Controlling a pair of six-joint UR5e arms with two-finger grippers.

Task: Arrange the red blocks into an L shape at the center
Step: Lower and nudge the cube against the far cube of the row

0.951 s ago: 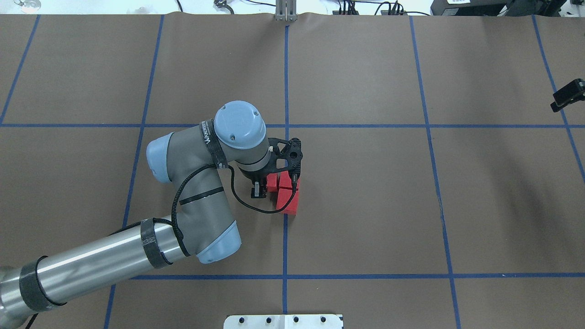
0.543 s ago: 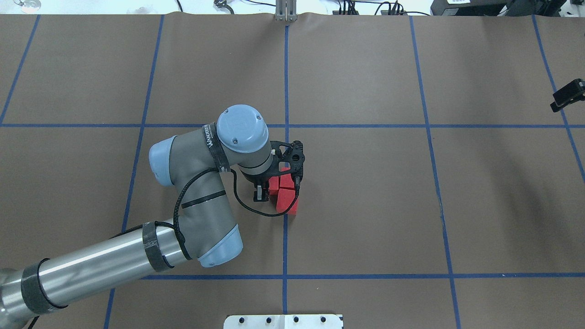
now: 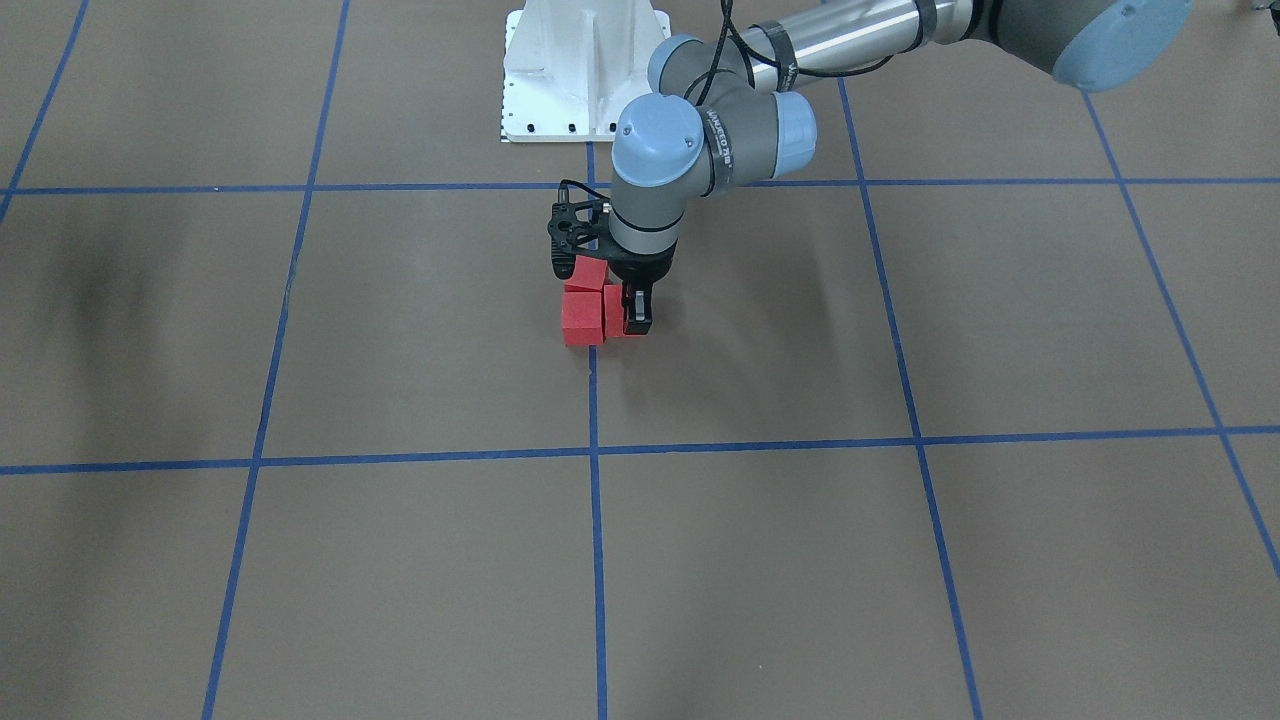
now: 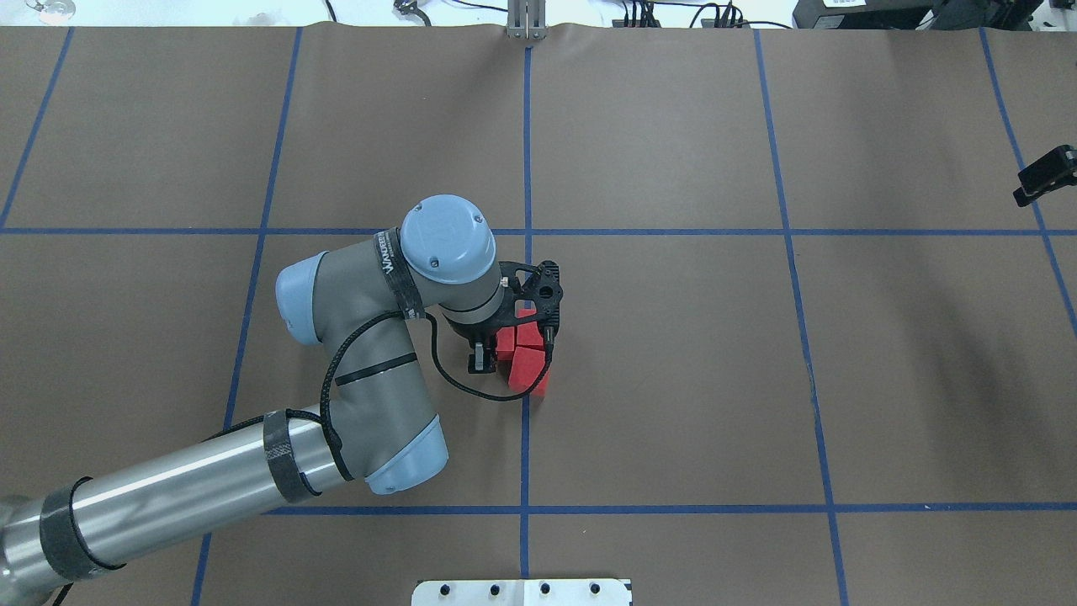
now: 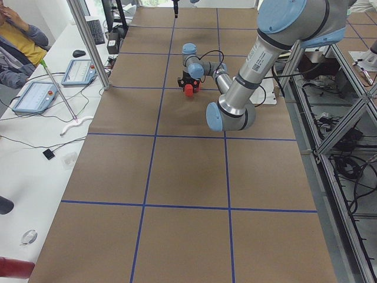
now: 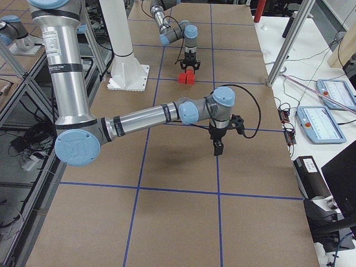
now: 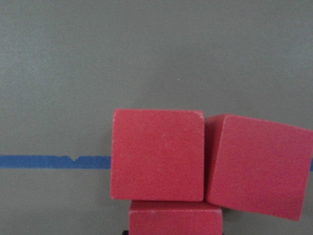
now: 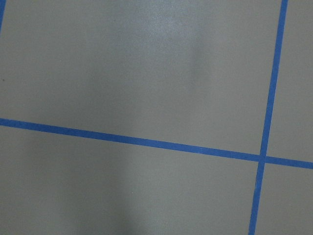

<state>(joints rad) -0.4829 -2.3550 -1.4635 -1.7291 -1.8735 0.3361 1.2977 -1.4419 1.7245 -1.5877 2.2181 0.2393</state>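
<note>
Three red blocks sit bunched on the brown floor at the middle blue line (image 4: 525, 446). In the front-facing view one block (image 3: 583, 320) is nearest, one (image 3: 586, 275) is behind it, and one (image 3: 614, 308) is beside it. My left gripper (image 3: 620, 315) points straight down and is opening around that last block, which rests on the floor against the others. In the left wrist view this block (image 7: 176, 219) is at the bottom edge, below two side-by-side blocks (image 7: 157, 154); the right one (image 7: 257, 166) is slightly turned. My right gripper (image 6: 217, 149) hangs over bare floor far to the right; I cannot tell its state.
The white metal base (image 4: 522, 592) is at the near table edge. Blue tape lines divide the brown floor into large squares. The right gripper shows only as a black part (image 4: 1043, 177) at the overhead view's right edge. Operators' desks with tablets (image 6: 334, 92) lie beyond the far edge.
My left arm has shifted slightly right and toward the robot, bringing the gripper and its block closer against the other two. Over the last half second it has hardly moved.
</note>
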